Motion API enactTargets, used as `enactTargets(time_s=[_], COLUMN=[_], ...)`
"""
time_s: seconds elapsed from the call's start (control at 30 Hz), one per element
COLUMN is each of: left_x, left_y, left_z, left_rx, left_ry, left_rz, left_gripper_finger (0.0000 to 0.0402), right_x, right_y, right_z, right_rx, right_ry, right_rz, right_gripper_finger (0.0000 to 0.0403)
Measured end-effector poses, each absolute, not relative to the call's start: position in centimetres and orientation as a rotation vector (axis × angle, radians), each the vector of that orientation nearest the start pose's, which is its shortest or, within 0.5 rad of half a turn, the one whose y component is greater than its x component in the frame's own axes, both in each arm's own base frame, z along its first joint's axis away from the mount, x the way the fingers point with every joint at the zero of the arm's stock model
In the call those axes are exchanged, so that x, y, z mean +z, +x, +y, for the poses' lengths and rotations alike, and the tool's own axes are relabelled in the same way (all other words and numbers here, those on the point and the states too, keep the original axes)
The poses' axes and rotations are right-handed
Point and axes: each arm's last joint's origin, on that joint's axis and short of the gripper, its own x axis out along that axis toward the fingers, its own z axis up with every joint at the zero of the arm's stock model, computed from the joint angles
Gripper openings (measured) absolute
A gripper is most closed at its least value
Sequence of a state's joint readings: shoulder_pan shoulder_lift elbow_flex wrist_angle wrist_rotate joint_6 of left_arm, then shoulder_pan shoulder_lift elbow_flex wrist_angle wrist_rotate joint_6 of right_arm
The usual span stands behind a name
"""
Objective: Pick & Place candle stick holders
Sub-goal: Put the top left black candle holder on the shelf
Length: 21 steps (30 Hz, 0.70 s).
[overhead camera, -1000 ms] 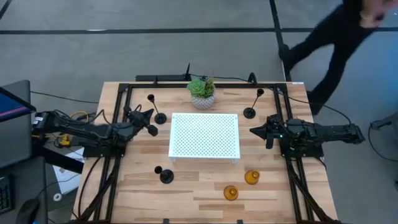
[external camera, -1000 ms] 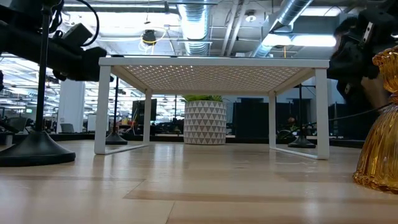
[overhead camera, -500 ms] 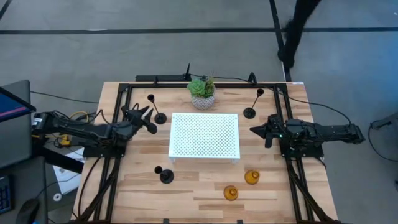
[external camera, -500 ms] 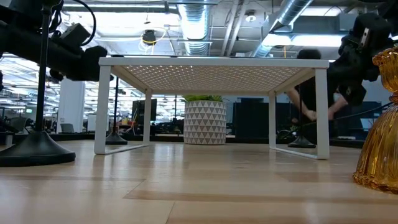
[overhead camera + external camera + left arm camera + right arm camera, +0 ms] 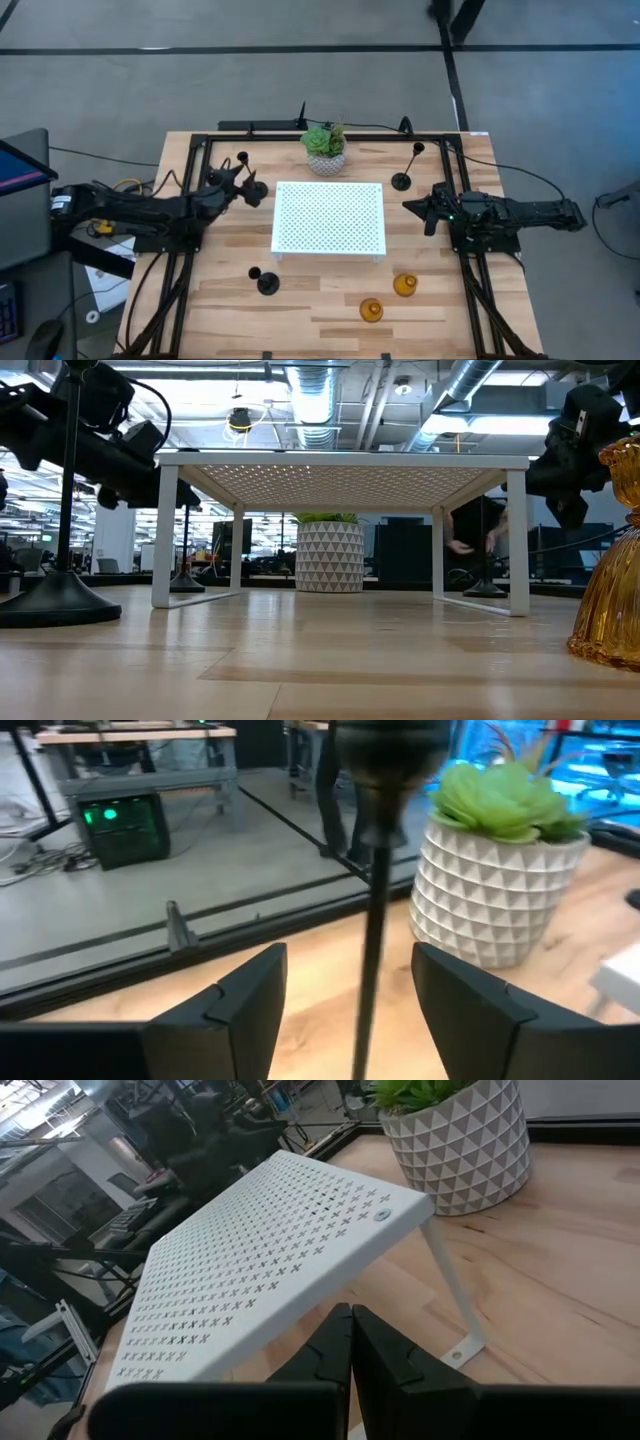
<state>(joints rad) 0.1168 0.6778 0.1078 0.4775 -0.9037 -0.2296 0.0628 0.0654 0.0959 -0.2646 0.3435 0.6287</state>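
A tall thin-stemmed black candle stick holder [image 5: 258, 190] stands on its round base at the table's far left. Its stem [image 5: 372, 920] stands between the open fingers of my left gripper [image 5: 348, 958], with a gap on each side. In the high view my left gripper [image 5: 240, 182] is level beside it. A second tall black holder [image 5: 401, 181] stands at the far right. A tall black holder [image 5: 267, 284] stands near left, and two amber holders [image 5: 405, 286] [image 5: 371, 311] near right. My right gripper [image 5: 412, 209] is shut and empty, right of the white stand.
A white perforated stand [image 5: 329, 218] on thin legs fills the table's middle. A green plant in a white patterned pot [image 5: 325, 150] stands at the far edge, close to the left holder. Black frame rails [image 5: 190, 200] run along both sides. A person shows beyond the table [image 5: 470, 540].
My left gripper has moved toward the table's far edge, up to the tall black holder at the far left, and its fingers now stand on either side of the stem. The person beyond the table's far right has moved farther back.
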Motion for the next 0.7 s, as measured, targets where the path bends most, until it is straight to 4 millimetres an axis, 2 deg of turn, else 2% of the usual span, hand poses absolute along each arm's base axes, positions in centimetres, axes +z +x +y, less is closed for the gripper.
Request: enactTargets(time_s=[0.27, 0.7], left_x=[17.82, 17.83], left_y=[14.15, 14.22], left_z=[4.71, 4.74], left_rx=[0.999, 0.995], left_ry=[-0.201, -0.21], left_rz=[-0.054, -0.063], left_gripper_finger=[0.02, 0.0087], right_x=[16.64, 16.65], right_y=[9.23, 9.23], right_z=[-0.46, -0.47], right_rx=[-0.364, -0.364], right_ry=[0.562, 0.561], right_rz=[0.126, 0.125], right_gripper_finger=[0.0, 0.0])
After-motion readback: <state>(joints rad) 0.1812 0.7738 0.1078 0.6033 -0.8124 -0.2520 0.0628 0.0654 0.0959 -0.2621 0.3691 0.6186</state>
